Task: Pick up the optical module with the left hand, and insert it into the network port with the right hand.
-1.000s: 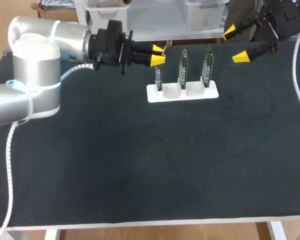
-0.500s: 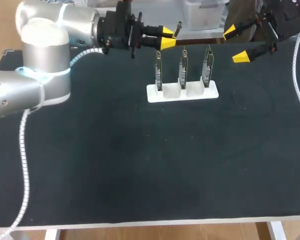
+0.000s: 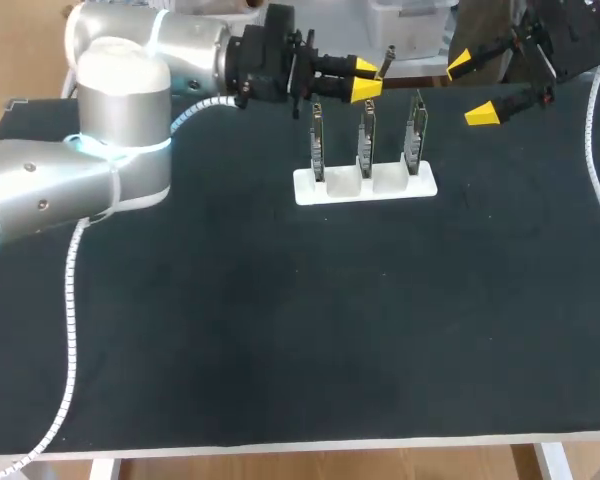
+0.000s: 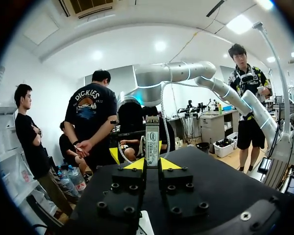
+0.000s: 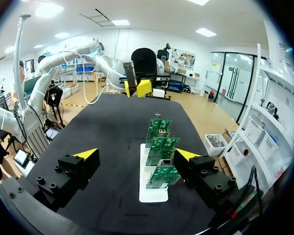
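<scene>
Up front the black tabletop [image 3: 280,330], then midway back the white stand [image 3: 365,186] w/ three green boards [image 3: 366,140] upright in a row. Those carry the network port, tho the port itself is too small to pick out from the head cam. Step call: pick-up looks done, so this is the carry/handover bit. Task wants the R side to do the insert, so next move prob needs the L arm to present the module where the R tool can take it by the body, nose free, then square up to a port. At the far edge, the left tool [image 3: 365,80] comes in from the L, level w/ or above the board tops and clear of them, fingers nearly together and clamped on the optical module [image 3: 385,62]. Its wrist cam agrees: module [image 4: 152,141] is pinched from both sides betw the yellow tips & pokes well past them. Furthest R, the right tool [image 3: 470,88] has its fingers spread wide, holding nothing, touching nothing, w/ the board row ahead of it in its own cam
</scene>
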Action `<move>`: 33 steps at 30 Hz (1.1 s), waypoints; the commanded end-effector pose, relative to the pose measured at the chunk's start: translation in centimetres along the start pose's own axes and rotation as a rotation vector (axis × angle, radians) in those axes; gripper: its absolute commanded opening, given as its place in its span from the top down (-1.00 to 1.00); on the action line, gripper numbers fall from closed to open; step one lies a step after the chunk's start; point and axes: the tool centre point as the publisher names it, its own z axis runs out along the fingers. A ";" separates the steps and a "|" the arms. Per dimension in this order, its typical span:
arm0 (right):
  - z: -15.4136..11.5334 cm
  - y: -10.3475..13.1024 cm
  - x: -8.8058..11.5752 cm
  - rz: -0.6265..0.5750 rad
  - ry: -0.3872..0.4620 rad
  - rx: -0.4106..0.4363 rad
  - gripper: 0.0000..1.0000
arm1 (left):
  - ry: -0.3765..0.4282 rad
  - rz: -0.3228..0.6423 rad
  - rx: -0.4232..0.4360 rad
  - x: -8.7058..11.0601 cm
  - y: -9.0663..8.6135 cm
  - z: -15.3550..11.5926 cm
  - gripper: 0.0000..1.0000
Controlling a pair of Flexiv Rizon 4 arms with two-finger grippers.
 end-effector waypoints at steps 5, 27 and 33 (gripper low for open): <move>0.0 -0.1 0.0 0.000 0.000 -0.001 -1.00 | -0.016 -0.004 0.022 0.1 1.1 1.8 1.00; 0.0 -0.1 0.0 0.000 0.000 -0.001 -1.00 | -0.057 0.017 0.050 0.0 1.5 3.0 1.00; 0.0 -0.1 0.0 0.000 0.000 -0.001 -1.00 | -0.057 0.017 0.050 0.0 1.5 3.0 1.00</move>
